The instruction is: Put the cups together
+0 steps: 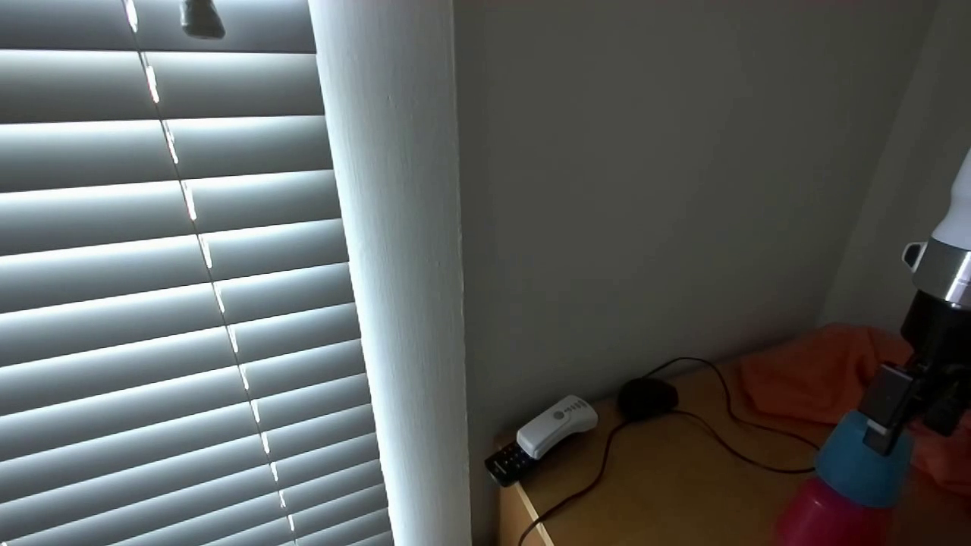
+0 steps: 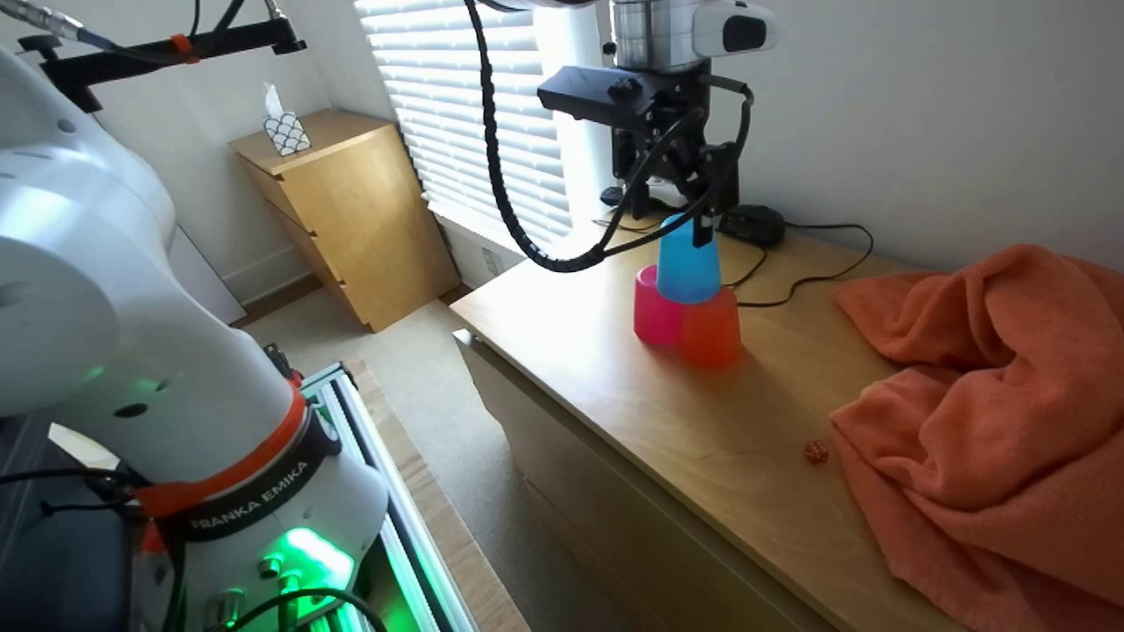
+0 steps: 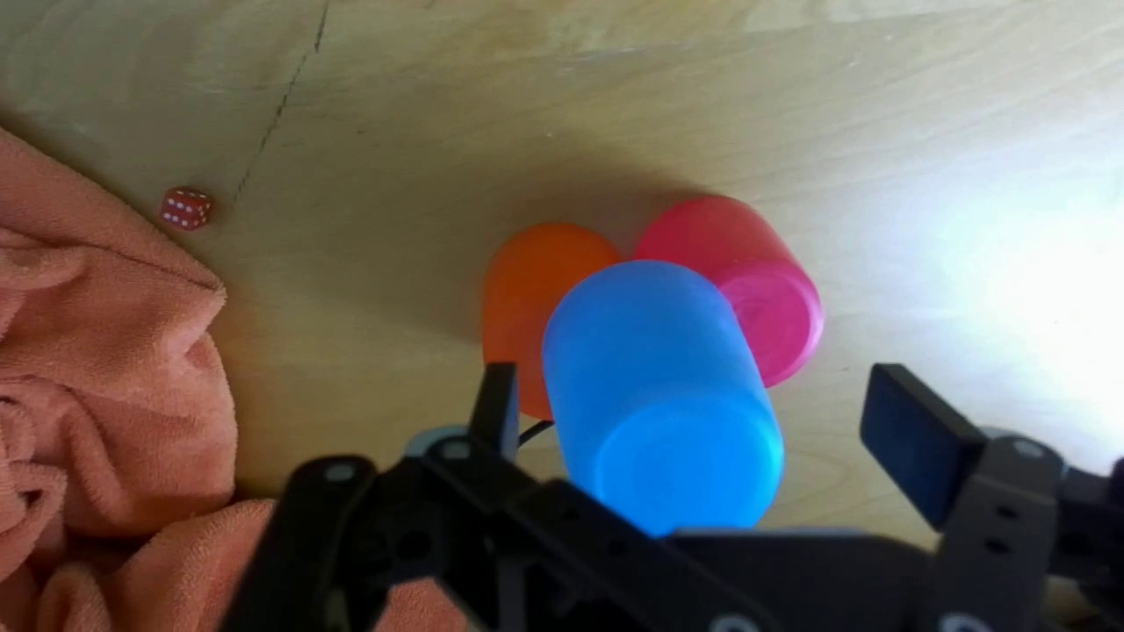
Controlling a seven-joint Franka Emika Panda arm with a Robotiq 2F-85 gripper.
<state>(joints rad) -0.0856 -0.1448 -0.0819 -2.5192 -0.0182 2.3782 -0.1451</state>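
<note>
In the wrist view the gripper [image 3: 707,421] is found spread wide, with the blue cup [image 3: 667,386] between its fingers. A clear gap is seen at one finger; contact at the other cannot be determined. The blue cup is inverted above the pink cup [image 3: 777,303] and the orange cup [image 3: 527,290], which are set side by side on the wooden top [image 2: 650,395]. In an exterior view its rim is seen at the upper parts of both. The pips of a red die [image 3: 186,208], near the orange cloth [image 3: 114,351], are best read in the wrist view. A white handset [image 1: 557,426] laid over a black remote [image 1: 507,464] is clearly shown in an exterior view. A tissue box [image 2: 287,134] is shown in an exterior view only.
</note>
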